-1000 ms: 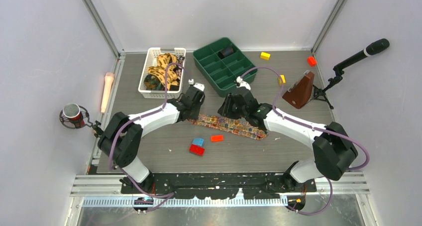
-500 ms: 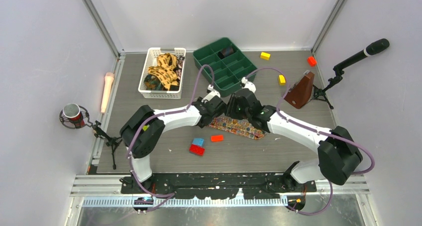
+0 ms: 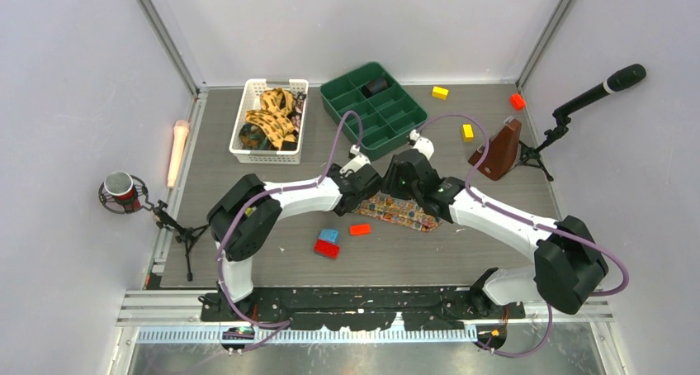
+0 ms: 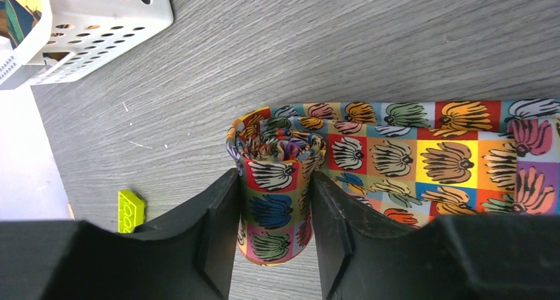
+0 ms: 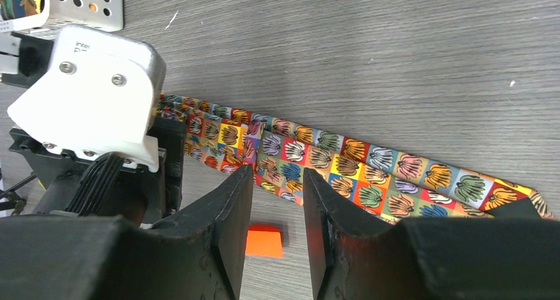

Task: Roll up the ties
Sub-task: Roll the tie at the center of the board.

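Tie (image 4: 396, 154) multicoloured, one end rolled.

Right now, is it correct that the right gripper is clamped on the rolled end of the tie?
Not quite: it is the left gripper that is clamped on the rolled end of the tie, as the left wrist view shows.

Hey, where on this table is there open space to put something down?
Two bare patches of table: near edge, between the blocks and right arm; and left side, between basket and left arm. Crowded mid-table, where left gripper and right gripper meet at the tie.
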`<state>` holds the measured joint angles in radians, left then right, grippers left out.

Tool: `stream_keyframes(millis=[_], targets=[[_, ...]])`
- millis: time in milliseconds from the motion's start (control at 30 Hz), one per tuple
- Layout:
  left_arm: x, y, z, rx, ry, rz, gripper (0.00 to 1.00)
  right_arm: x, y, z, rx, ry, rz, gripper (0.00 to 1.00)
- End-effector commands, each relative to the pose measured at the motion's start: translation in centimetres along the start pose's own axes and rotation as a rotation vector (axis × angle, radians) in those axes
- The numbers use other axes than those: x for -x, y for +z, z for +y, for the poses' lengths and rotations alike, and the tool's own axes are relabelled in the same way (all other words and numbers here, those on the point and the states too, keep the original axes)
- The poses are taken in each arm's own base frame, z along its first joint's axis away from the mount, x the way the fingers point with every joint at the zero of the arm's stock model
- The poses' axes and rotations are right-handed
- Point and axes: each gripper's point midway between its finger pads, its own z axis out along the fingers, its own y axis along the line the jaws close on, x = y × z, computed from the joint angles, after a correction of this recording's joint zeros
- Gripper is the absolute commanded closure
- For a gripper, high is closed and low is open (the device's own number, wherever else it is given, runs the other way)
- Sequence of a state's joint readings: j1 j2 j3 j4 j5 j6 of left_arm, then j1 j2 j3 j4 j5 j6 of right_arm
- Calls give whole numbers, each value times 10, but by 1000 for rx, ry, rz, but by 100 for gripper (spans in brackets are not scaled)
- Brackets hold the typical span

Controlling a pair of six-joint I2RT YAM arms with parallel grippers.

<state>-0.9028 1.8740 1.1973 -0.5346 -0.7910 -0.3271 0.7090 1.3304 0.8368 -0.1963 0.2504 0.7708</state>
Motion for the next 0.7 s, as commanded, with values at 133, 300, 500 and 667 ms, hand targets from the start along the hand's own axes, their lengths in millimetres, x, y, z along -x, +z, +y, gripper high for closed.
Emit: stream_keyframes(millis=[133, 300, 500, 667], targets=[[13, -9, -15, -65, -55, -8, 55, 17, -10, -17, -80, 42, -74, 60], [13, -10, -20, -94, -70, -2, 54, 26, -19, -36, -141, 69, -117, 60], [15, -12, -29, -136, -92, 3, 54, 32, -27, -51, -169, 100, -147, 59], [20, -14, -36, -173, -113, 3, 54, 32, -29, -54, -167, 101, -136, 59]])
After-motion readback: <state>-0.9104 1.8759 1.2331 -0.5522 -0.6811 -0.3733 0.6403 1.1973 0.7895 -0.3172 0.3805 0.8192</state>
